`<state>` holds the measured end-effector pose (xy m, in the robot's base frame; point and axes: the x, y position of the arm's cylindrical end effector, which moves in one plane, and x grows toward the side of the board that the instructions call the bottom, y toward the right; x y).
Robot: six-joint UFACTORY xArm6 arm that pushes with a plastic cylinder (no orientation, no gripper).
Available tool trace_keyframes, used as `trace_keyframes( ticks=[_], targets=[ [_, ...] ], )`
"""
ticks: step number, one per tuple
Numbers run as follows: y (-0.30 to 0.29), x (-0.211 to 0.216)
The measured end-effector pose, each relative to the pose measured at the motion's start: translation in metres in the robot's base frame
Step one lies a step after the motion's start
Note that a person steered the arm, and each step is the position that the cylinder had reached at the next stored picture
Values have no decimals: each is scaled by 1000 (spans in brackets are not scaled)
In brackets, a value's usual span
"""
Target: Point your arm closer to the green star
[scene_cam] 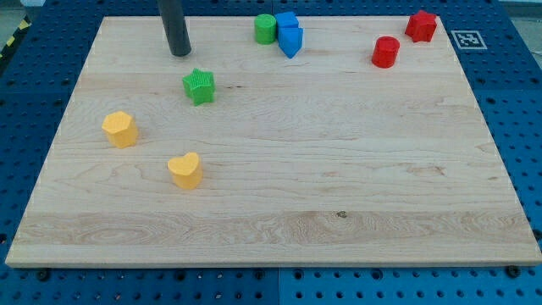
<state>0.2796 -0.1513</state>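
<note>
The green star [199, 85] lies on the wooden board [279, 169] in the upper left part of the view. My rod comes down from the view's top edge and my tip [179, 52] rests on the board just above and slightly left of the green star, a small gap apart from it. It touches no block.
A green cylinder [266, 29] sits at the view's top next to two blue blocks [290, 34]. A red cylinder [385, 52] and a red block [421, 25] lie at the top right. A yellow hexagonal block [120, 129] and a yellow heart [185, 169] lie at the left.
</note>
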Motion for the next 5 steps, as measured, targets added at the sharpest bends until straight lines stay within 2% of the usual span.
trace_keyframes(
  ticks=[4, 5],
  targets=[
    [-7, 0],
    [-27, 1]
  ],
)
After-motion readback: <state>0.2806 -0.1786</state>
